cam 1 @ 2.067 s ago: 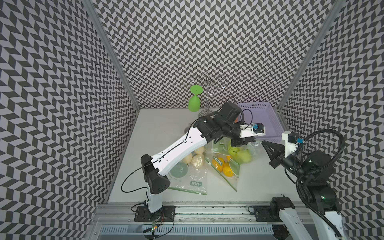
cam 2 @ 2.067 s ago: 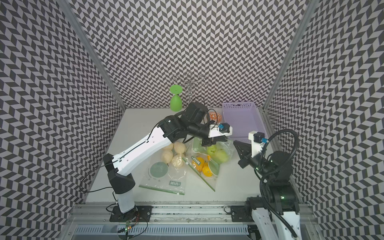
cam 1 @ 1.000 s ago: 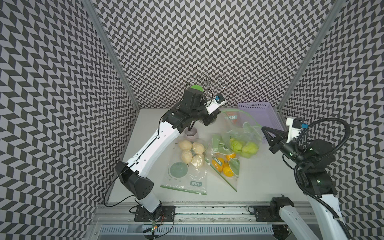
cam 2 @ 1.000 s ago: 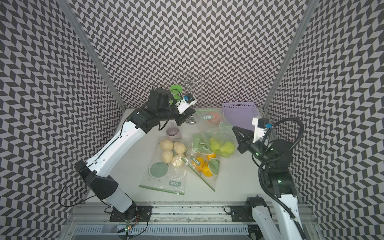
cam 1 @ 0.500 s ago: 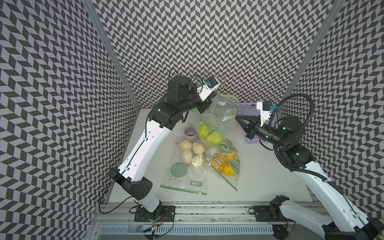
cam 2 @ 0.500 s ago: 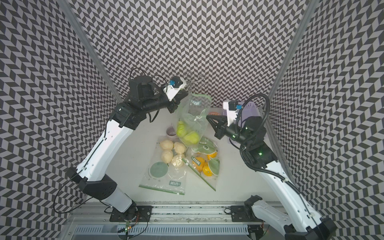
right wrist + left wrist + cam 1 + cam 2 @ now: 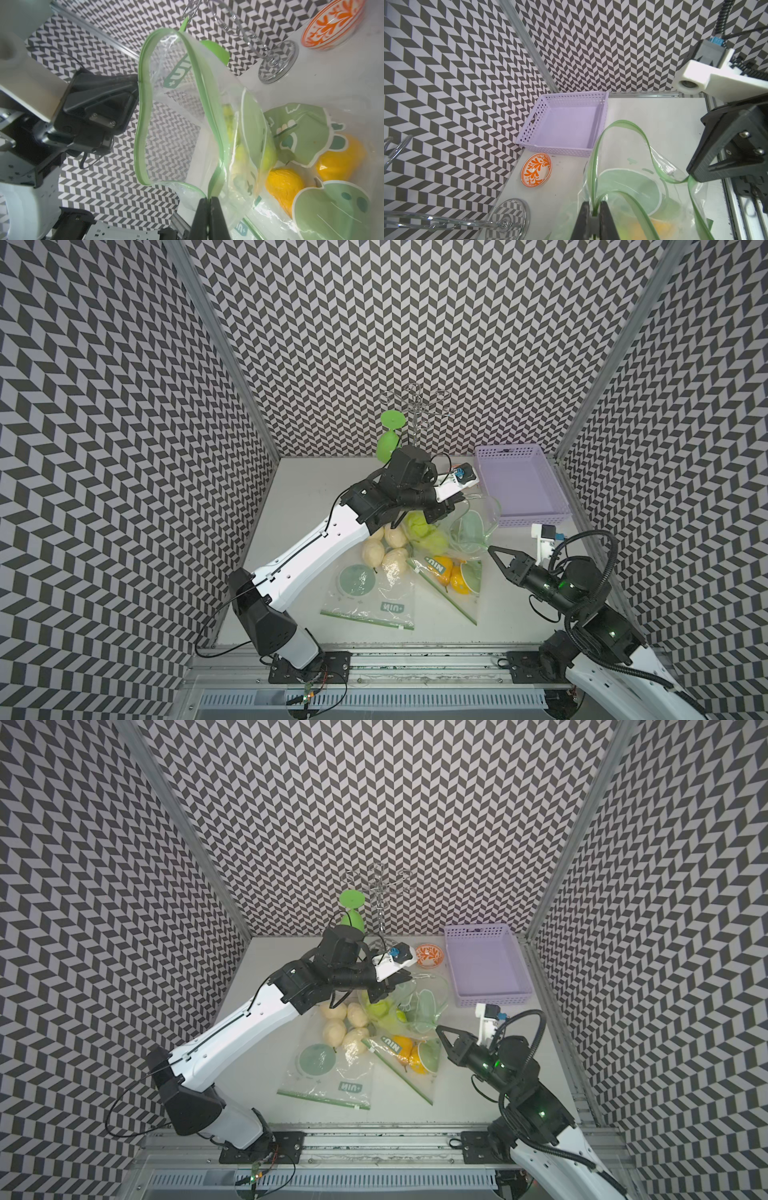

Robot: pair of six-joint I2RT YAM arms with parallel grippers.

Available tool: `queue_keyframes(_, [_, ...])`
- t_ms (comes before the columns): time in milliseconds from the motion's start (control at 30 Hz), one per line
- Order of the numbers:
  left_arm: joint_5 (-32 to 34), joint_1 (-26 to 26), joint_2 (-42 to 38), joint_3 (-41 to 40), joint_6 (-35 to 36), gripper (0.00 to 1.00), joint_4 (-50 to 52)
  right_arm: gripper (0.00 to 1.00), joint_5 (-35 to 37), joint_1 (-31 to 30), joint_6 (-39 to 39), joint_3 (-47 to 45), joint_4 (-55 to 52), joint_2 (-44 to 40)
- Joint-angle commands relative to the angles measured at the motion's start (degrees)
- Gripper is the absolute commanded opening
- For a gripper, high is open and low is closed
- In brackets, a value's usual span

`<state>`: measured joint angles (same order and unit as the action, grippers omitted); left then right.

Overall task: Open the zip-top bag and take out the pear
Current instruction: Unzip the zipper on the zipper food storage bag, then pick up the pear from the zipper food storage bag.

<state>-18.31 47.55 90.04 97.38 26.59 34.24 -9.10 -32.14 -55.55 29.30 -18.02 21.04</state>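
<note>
Both top views show three zip-top bags (image 7: 471, 531) (image 7: 370, 597) (image 7: 453, 576) and one basket (image 7: 532, 520).

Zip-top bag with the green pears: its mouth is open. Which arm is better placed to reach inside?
Probably the right: its jaws pinch the zip-top bag rim and face the open mouth and green pears; the left jaws pinch the opposite rim.

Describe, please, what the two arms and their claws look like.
The left arm and right arm have white link shells, black joints and loose black cables. The left claw and right claw are black, tapered, two-fingered, beside white camera mounts.
</note>
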Motion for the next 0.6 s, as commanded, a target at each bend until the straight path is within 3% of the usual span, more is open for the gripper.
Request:
queue_keyframes(0, [-0.07,2.79,0.84,1.70,-0.53,0.01,-2.11,0.32,5.25,-0.29,-2.43,0.78,-5.68,-0.57])
queue_keyframes(67, [0.47,3.52,1.77,2.02,-0.34,0.01,-1.25,0.46,6.43,-0.29,0.09,4.03,-8.86,0.08])
queue_keyframes(200, [0.93,3.61,2.28,2.01,-0.38,0.01,-0.99,0.55,12.61,-0.31,6.70,15.67,-17.34,1.46])
queue_keyframes(267, [0.70,3.76,2.27,2.34,-0.39,0.01,-1.12,0.55,13.10,-0.30,9.48,20.97,-19.75,3.33])
queue_keyframes(367, [0.67,3.95,2.42,2.81,-0.44,0.01,-1.02,0.53,4.72,-0.29,12.54,25.25,-16.98,8.82])
queue_keyframes(467, [0.83,4.11,2.60,2.90,-0.65,0.01,-0.68,0.49,-4.81,-0.30,13.39,25.94,-13.38,16.23])
queue_keyframes(567, [1.22,4.52,2.35,2.73,-0.73,0.01,-0.59,0.42,-6.17,-0.34,13.27,23.85,-10.31,20.92])
